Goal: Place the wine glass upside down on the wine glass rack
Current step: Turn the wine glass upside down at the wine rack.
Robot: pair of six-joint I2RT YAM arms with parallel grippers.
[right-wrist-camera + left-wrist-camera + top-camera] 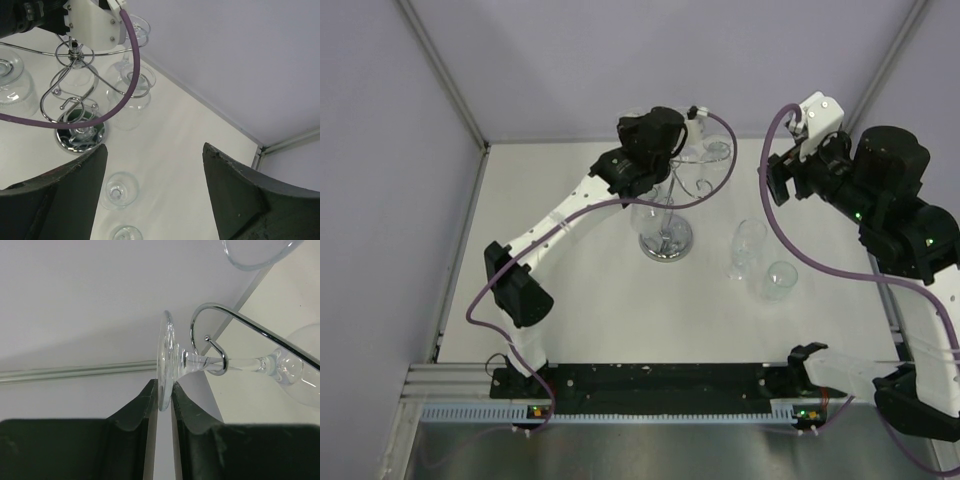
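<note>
In the left wrist view my left gripper [164,388] is shut on the edge of the round foot of a clear wine glass [167,357]. The glass's stem [200,361] passes through a curled scroll arm [212,342] of the chrome wine glass rack, with its bowl [300,372] beyond the hook. In the top view the left gripper [655,140] sits over the top of the rack [665,240]. My right gripper [773,180] is open and empty to the right of the rack, above the table; its jaws [155,150] stand wide apart.
Two wine glasses [750,245] [780,280] stand on the table right of the rack's mirrored base [80,136]. Other glasses [131,92] [12,82] hang on the rack. A purple cable [127,75] loops from the left wrist. Walls close the back and sides.
</note>
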